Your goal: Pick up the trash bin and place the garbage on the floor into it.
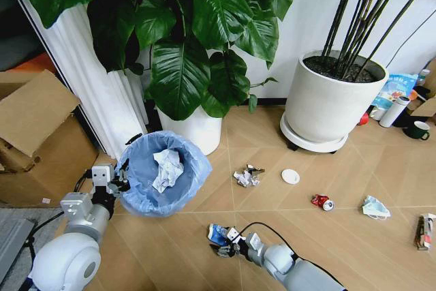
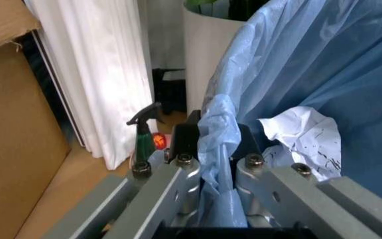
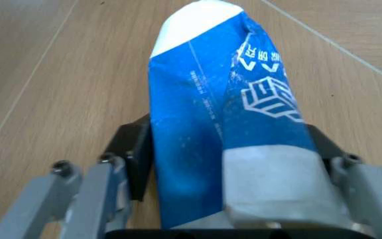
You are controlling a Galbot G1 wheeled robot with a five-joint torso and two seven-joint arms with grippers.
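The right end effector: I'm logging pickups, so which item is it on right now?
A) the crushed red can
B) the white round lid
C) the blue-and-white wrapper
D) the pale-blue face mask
C: the right end effector has its fingers either side of the blue-and-white wrapper low over the floor.

bin mouth (image 1: 143,199): open, one tissue (image 1: 165,168) inside
bin's 12 o'clock: white pot (image 1: 197,131) and leaves (image 1: 180,73) overhang, close
bin's 9 o'clock: left tool (image 1: 112,180) on the rim; boxes (image 1: 34,141) beyond
bin's 4 o'clock: bare floor (image 1: 170,250) to right tool (image 1: 225,243)
floor at 3 o'clock: scattered litter, passable between
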